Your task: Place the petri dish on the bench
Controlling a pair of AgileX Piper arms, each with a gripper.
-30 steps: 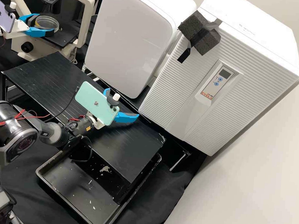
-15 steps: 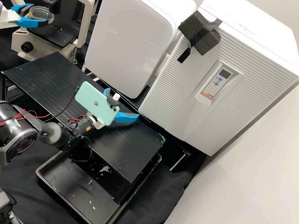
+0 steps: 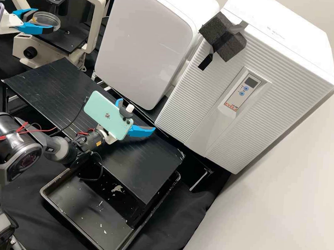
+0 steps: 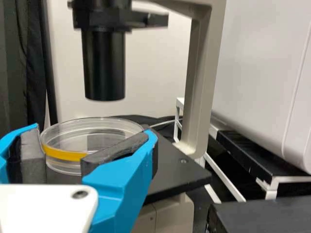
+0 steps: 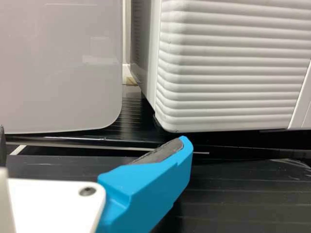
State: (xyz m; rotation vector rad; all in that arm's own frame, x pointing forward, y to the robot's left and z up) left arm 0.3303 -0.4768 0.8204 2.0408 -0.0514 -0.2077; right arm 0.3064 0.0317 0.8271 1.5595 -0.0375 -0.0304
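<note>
Bench [image 3: 51,82], flecked tray [image 3: 75,208], petri dish [image 4: 65,154] in left pincer [image 3: 44,20]

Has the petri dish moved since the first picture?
Yes. The dish in the left gripper has shifted left and slightly up against the microscope's stage in the high view.

So the petri dish [image 4: 97,127] was a clear, round, shallow one with a yellow-orange band [image 4: 65,155] along part of its side. I had it pinched by the sides in my left gripper [image 3: 44,21], pretty much level, up near the microscope's black stage [image 3: 70,45]. It was well apart from the bench [image 3: 44,79], which was black with thin lines across its top
</note>
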